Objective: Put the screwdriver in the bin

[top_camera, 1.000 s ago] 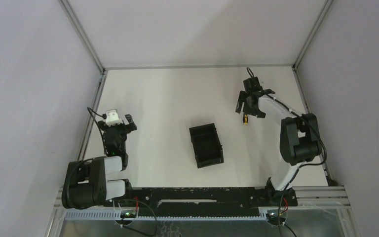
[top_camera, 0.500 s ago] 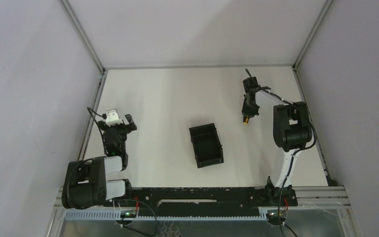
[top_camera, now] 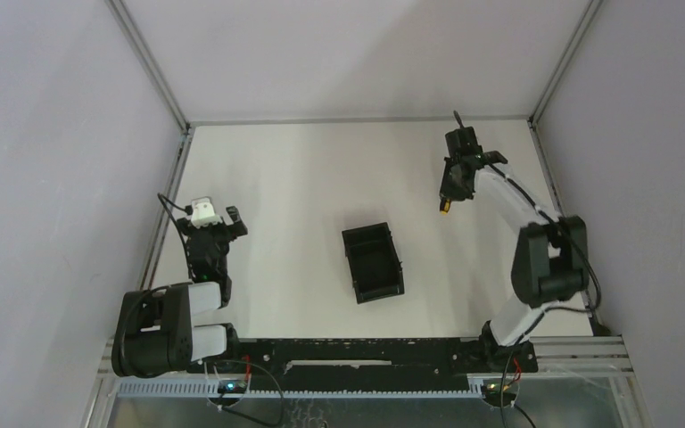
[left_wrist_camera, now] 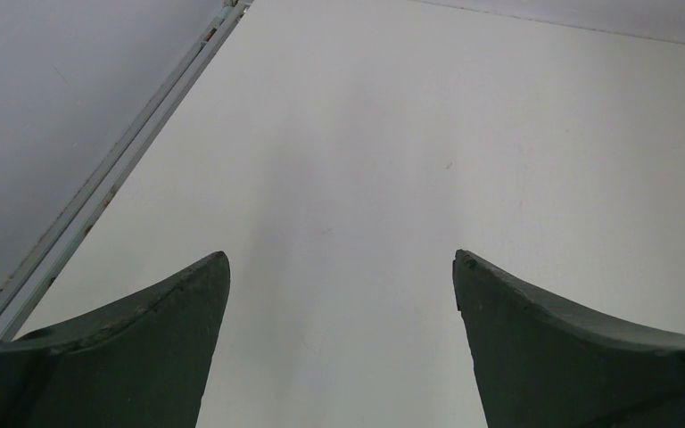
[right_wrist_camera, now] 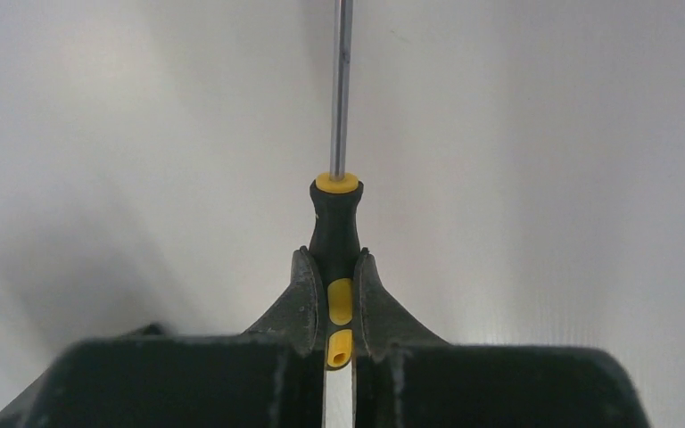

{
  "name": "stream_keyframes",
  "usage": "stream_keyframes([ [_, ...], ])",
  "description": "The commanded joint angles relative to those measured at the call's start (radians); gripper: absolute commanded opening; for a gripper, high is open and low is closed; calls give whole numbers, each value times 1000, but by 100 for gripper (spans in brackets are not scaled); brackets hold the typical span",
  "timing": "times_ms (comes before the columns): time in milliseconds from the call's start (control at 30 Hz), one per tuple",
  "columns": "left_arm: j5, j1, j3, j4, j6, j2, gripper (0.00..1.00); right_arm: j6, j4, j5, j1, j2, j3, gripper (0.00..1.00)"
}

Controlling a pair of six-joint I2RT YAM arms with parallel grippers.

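You've got the R claw clamped on the screwdriver handle; lift straight off the desk, keep shaft level, then over to the bin.

A matte white table sits boxed in by plain grey walls at its left, far and right edges. Slanting aluminium posts rise from its two far corners. A metal rail runs along the near edge. Light is soft and even.
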Motion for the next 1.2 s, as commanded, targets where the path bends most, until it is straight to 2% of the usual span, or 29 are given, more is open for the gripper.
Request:
stream_keyframes([
  [0, -10, -5, 42, 24, 15, -7, 100, 5, -44, 19, 74, -182, -30, 0],
  [67, -10, -5, 42, 25, 15, -8, 100, 16, -79, 64, 146, -235, -54, 0],
  [300, -10, -5, 42, 25, 15, -8, 100, -105, -92, 126, 566, -355, -105, 0],
  [467, -9, -5, 43, 25, 14, -7, 100, -172, -73, 115, 723, -367, -114, 0],
  [633, -10, -5, 42, 24, 14, -7, 100, -192, -43, 80, 764, -345, -143, 0],
  [1167, -9, -5, 43, 26, 15, -7, 100, -125, 13, 48, 776, -214, -239, 0],
])
